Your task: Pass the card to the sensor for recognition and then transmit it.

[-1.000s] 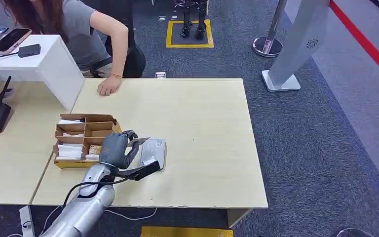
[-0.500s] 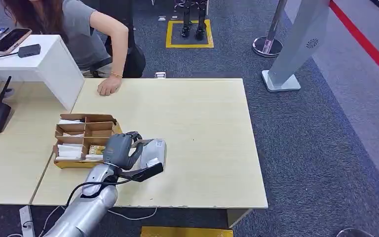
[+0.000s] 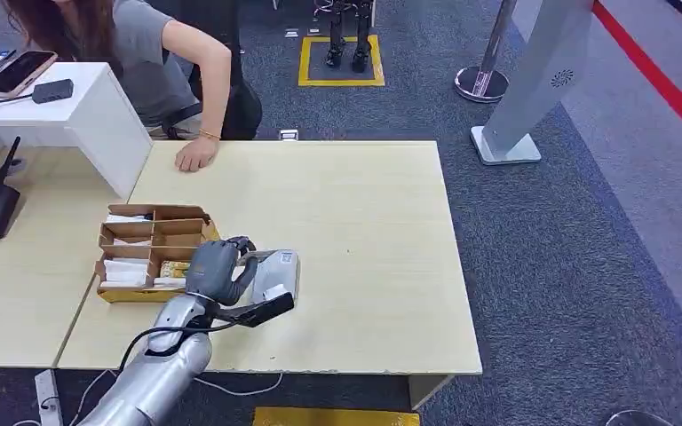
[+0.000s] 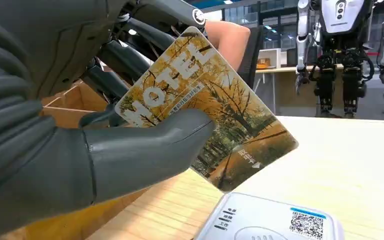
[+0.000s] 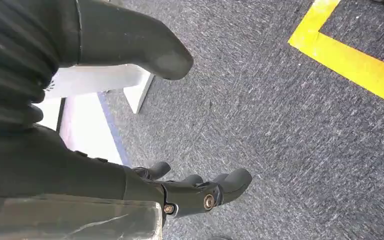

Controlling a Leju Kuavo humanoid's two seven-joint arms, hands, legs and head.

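One card [image 4: 215, 115] sits pinched in the left hand [image 3: 216, 269] just above the sensor [image 4: 270, 222], so recognition is underway; next, probably, a handover across the tabletop [image 3: 364, 231].

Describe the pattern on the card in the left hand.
Yellow autumn trees with white "HOTEL" lettering on the card, clearest in the left wrist view.

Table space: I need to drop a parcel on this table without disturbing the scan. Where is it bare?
Bare: the table right of the sensor to its right edge, and the far strip towards the person's hand. Crowded: near-left corner, with the cardboard tray, left hand and card.
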